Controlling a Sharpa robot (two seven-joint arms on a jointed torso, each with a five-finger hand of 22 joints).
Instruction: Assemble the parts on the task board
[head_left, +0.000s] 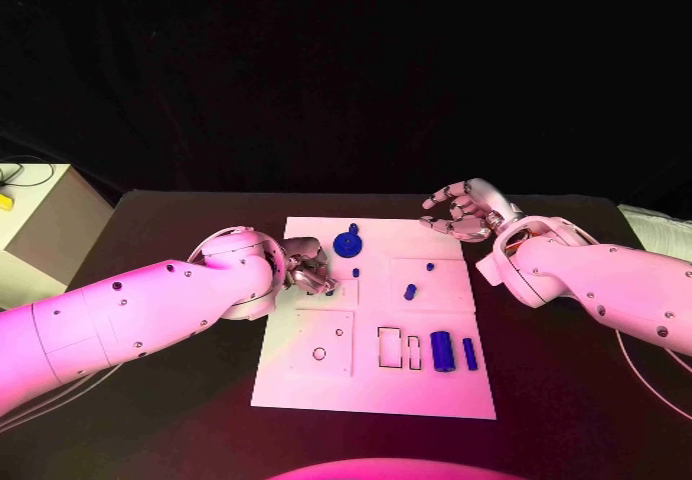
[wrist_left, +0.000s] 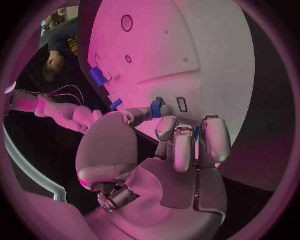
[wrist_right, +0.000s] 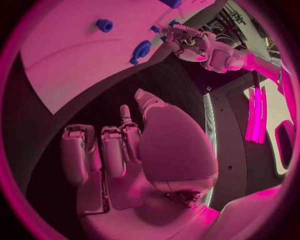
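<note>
1. Far left of the head view: a pale box stood at the edge of the black bench, well apart from the work.
2. Left arm reached in over the left edge of the task board. Left hand sat low over the board's upper-left area, its fingers curled downward.
3. In the left wrist view a small blue part sat at the thumb tip, and another sliver of blue showed between the fingers. Whether the hand actually pinched a part, I could not tell.
4. Board centre, upper area: a round blue gear-like part lay just right of the left hand. A small blue peg was just below it, near the fingertips.
5. Further right, two short blue pins lay on the board near each other.
6. Lower right of the board: a larger blue block and a slimmer blue bar lay side by side, just right of two rectangular outlines.
7. Lower left of the board: a square plate with a round hole.
8. Right hand hovered near the board's upper-right corner, off its edge, over the bench. Its fingers were loosely curled in, apart from one another, with nothing in them.
9. Right arm ran off to the right edge.
</note>
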